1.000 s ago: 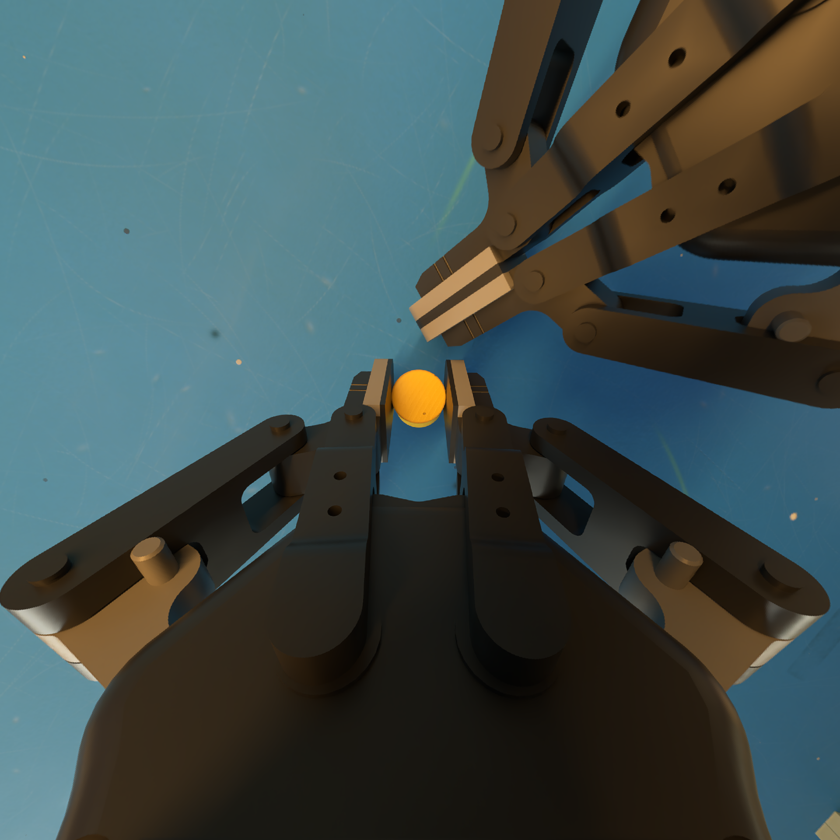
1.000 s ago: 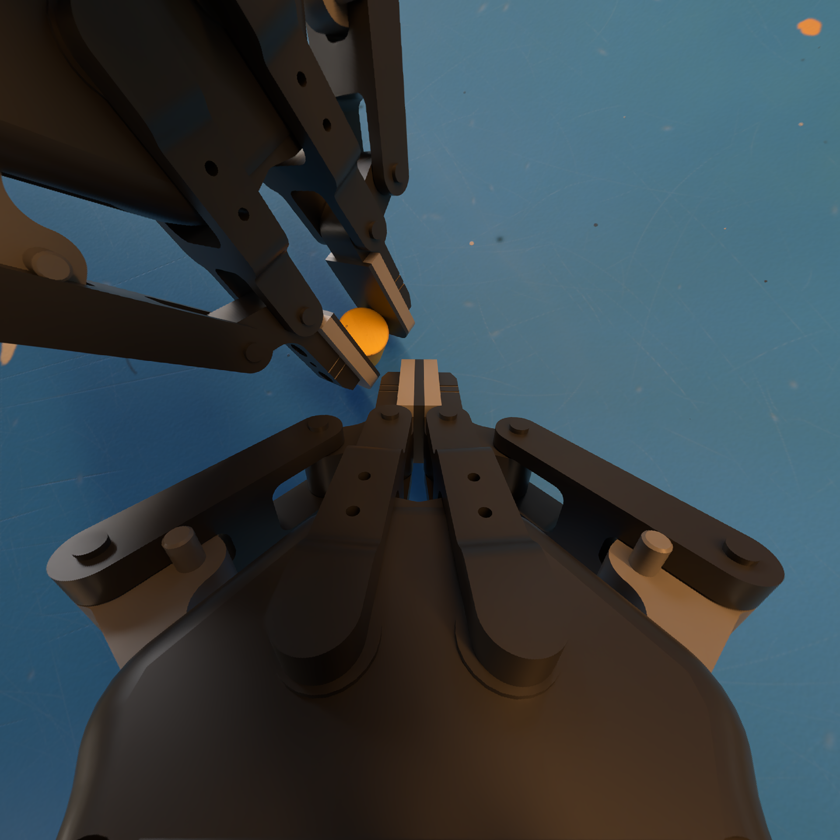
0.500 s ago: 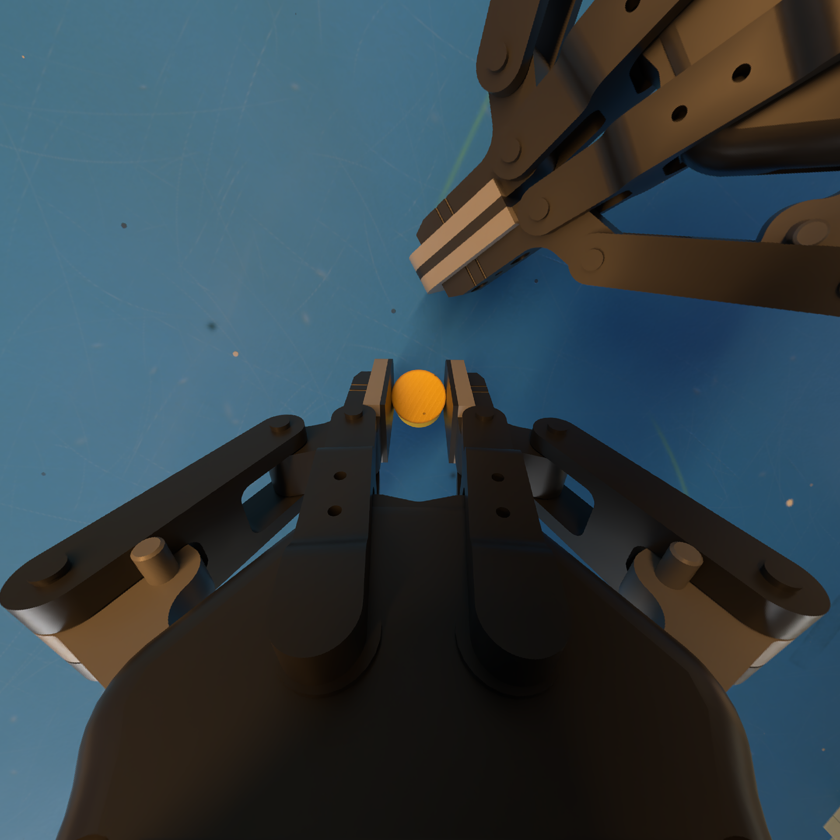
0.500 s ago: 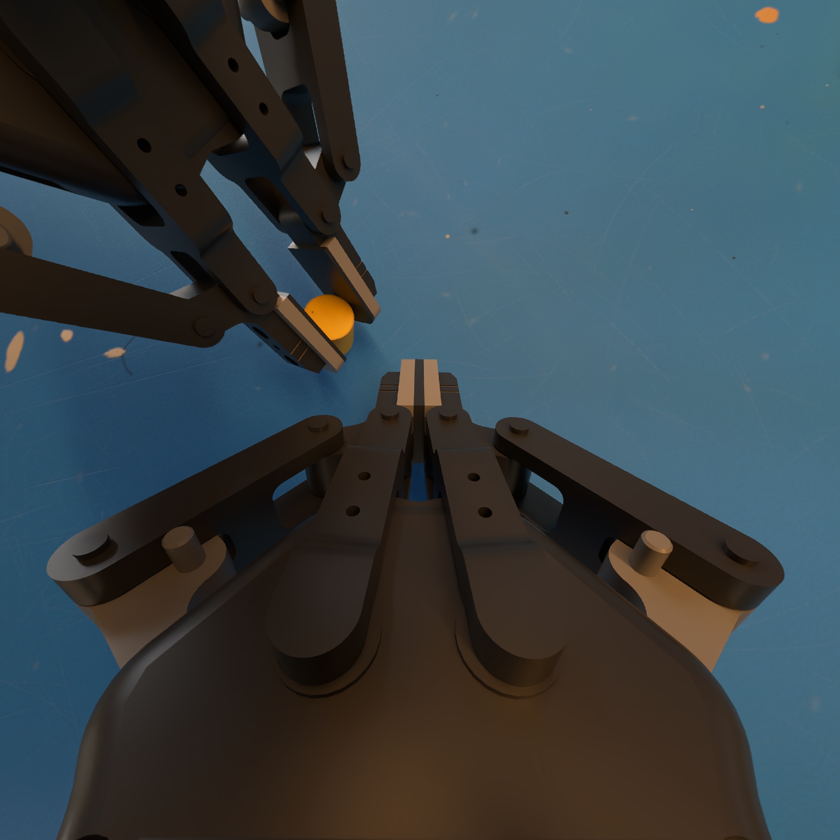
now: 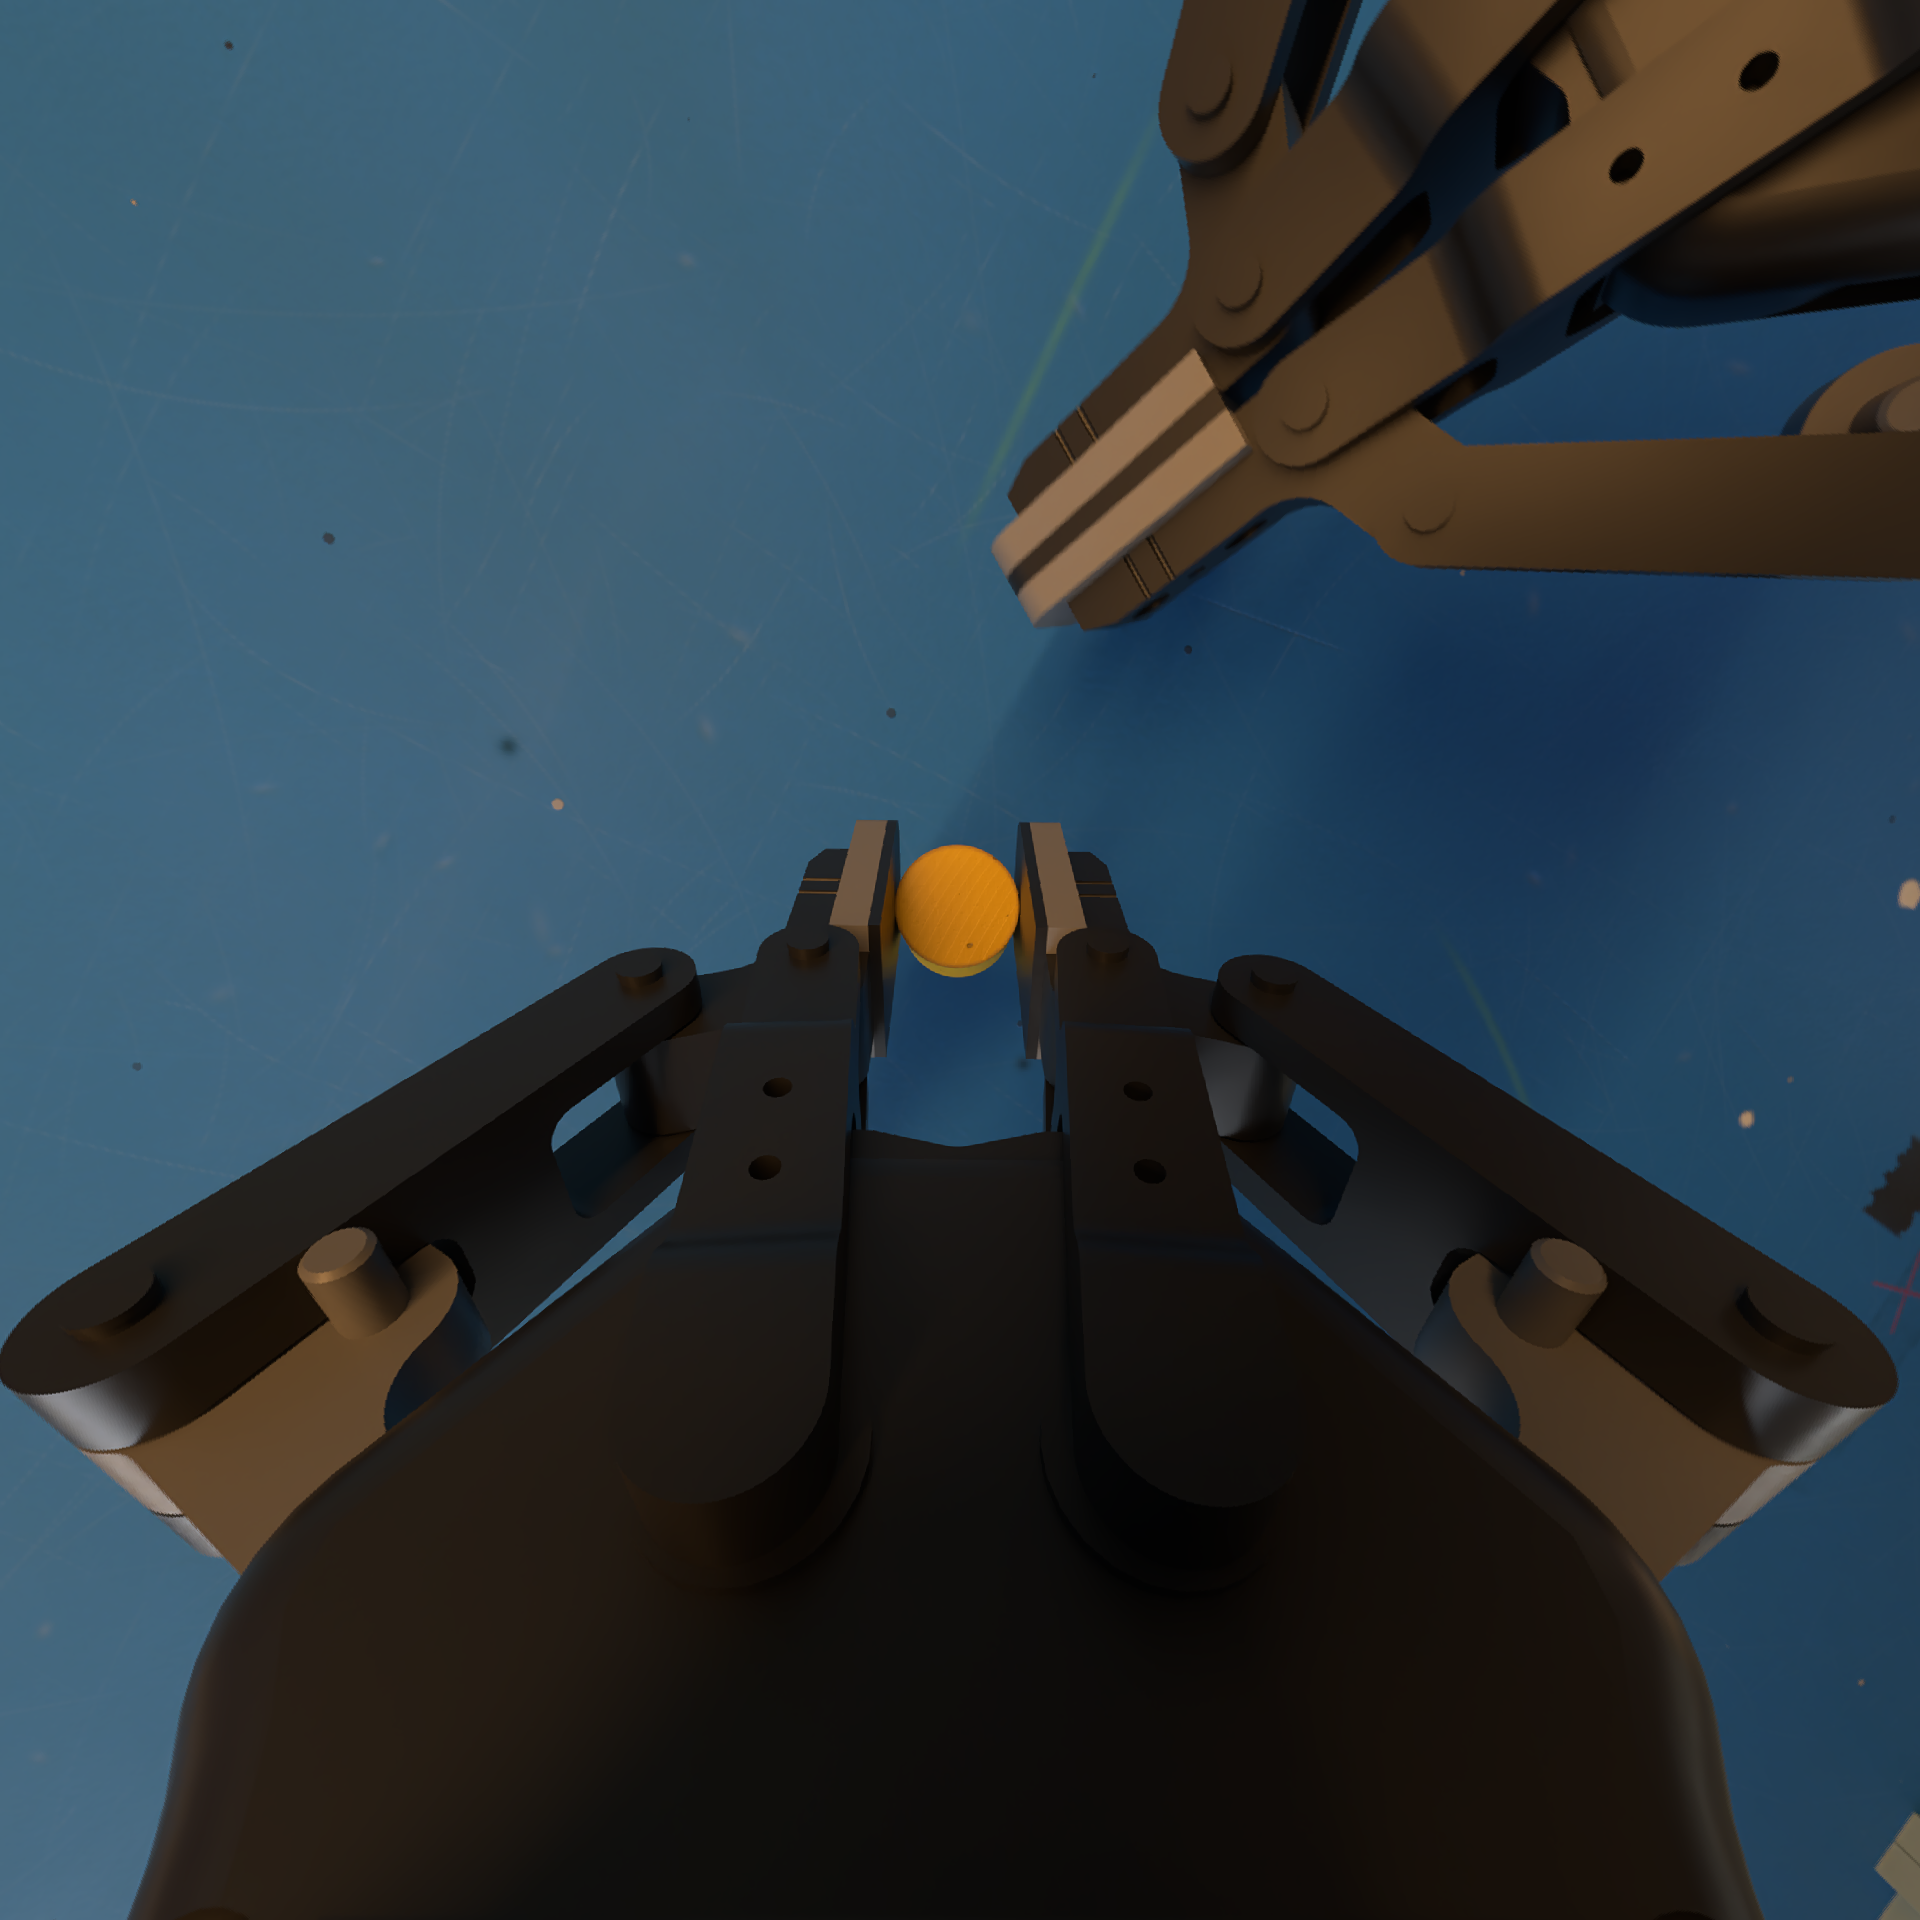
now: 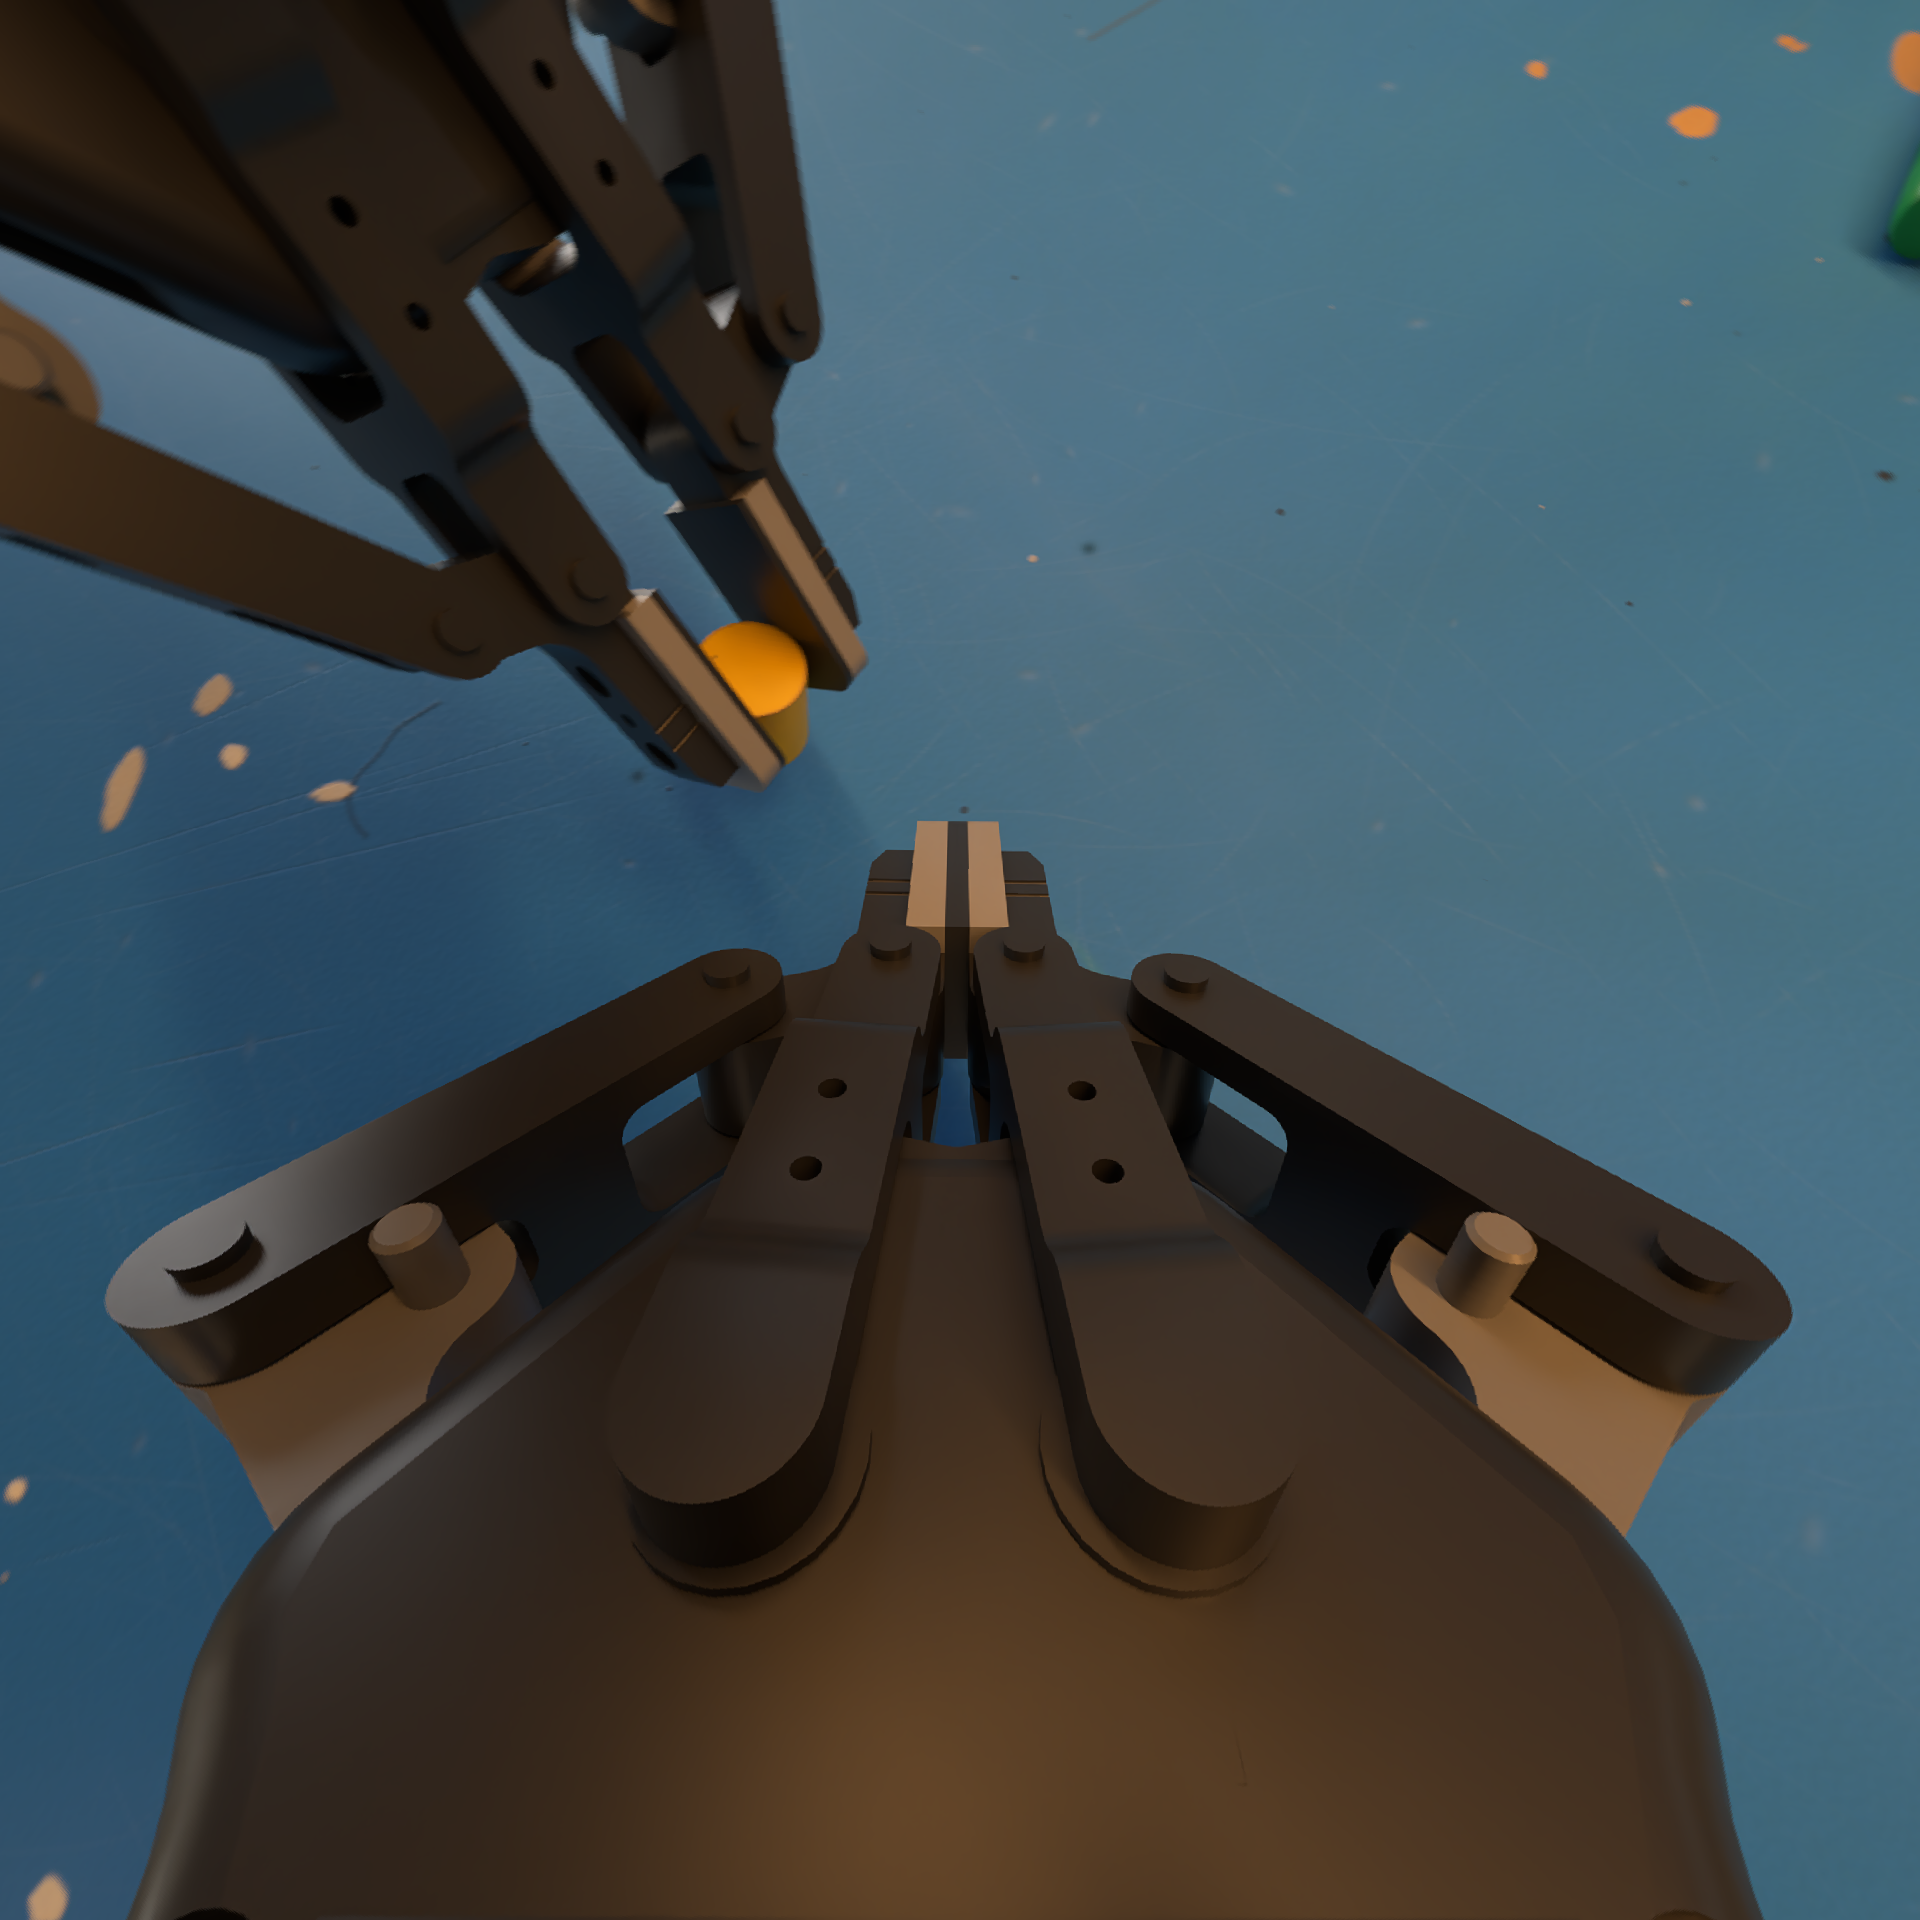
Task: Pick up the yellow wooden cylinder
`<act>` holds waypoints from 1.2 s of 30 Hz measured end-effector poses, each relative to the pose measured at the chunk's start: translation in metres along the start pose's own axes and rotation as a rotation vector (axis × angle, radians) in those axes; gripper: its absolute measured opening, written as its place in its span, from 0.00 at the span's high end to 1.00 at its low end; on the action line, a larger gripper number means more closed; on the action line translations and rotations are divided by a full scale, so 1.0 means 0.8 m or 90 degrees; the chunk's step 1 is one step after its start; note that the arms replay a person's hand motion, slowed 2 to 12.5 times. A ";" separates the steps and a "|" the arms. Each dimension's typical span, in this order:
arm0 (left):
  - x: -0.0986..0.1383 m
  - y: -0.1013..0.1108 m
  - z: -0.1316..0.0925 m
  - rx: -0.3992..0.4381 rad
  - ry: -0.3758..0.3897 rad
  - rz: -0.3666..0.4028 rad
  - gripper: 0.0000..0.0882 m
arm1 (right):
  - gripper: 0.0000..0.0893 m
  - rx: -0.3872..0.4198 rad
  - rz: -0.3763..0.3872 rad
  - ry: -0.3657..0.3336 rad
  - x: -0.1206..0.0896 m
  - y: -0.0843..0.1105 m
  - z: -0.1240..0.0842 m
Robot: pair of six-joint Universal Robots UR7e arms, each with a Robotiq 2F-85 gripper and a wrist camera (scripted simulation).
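The yellow wooden cylinder stands upright between the pads of my left gripper, which is shut on it. In the right wrist view the cylinder shows held between the left gripper's fingers, low over the blue table. My right gripper is shut and empty, its pads pressed together, a little to the right of the cylinder. It also shows in the left wrist view at the upper right, apart from the cylinder.
A green object sits at the right edge of the right wrist view. Orange flecks and pale marks dot the blue table. A tan piece shows at the left wrist view's lower right corner.
The two grippers have drawn apart: the right gripper has moved away from the cylinder, and the table looks farther below. The left gripper stays shut on the cylinder.
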State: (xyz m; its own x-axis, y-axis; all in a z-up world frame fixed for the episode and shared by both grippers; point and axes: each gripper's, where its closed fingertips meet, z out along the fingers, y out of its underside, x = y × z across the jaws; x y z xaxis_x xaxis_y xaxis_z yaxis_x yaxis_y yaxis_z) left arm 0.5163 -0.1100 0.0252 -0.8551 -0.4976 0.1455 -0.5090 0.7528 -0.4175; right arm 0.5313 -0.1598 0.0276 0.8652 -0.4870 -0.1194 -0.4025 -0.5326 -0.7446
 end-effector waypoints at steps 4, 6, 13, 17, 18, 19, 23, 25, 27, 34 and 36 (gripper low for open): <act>0.000 0.000 -0.004 0.000 0.001 0.013 0.77 | 1.00 0.012 -0.019 -0.039 -0.017 -0.001 -0.002; -0.001 0.000 -0.006 -0.001 -0.004 0.019 0.77 | 1.00 0.010 -0.027 -0.042 -0.020 0.001 -0.002; -0.003 0.000 -0.008 -0.008 -0.003 0.029 0.77 | 1.00 -0.027 -0.045 -0.032 -0.021 0.012 0.002; -0.005 -0.001 -0.008 -0.009 -0.008 0.032 0.77 | 1.00 -0.030 -0.048 -0.041 -0.023 0.013 0.001; -0.005 -0.001 -0.008 -0.010 -0.009 0.032 0.77 | 1.00 -0.028 -0.048 -0.048 -0.025 0.013 0.000; -0.005 -0.001 -0.009 -0.010 -0.009 0.032 0.77 | 1.00 -0.025 -0.048 -0.058 -0.028 0.012 0.000; -0.006 -0.002 -0.009 -0.009 -0.010 0.032 0.77 | 1.00 -0.010 -0.056 -0.095 -0.040 0.009 -0.003; -0.006 -0.003 -0.010 -0.008 -0.010 0.032 0.77 | 1.00 -0.004 -0.059 -0.099 -0.043 0.007 -0.002; -0.006 -0.003 -0.010 -0.008 -0.009 0.032 0.77 | 1.00 -0.004 -0.059 -0.096 -0.043 0.007 0.001; -0.007 -0.003 -0.009 -0.010 -0.011 0.035 0.77 | 1.00 -0.029 -0.050 -0.052 -0.029 0.015 0.010; -0.007 -0.003 -0.009 -0.010 -0.011 0.036 0.77 | 1.00 -0.031 -0.048 -0.041 -0.025 0.016 0.009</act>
State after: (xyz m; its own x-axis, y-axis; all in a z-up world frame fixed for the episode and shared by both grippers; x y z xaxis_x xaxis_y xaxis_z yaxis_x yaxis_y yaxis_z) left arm 0.5215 -0.1059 0.0321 -0.8810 -0.4609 0.1070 -0.4614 0.7867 -0.4102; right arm 0.5109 -0.1520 0.0158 0.9104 -0.3995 -0.1079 -0.3485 -0.5994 -0.7206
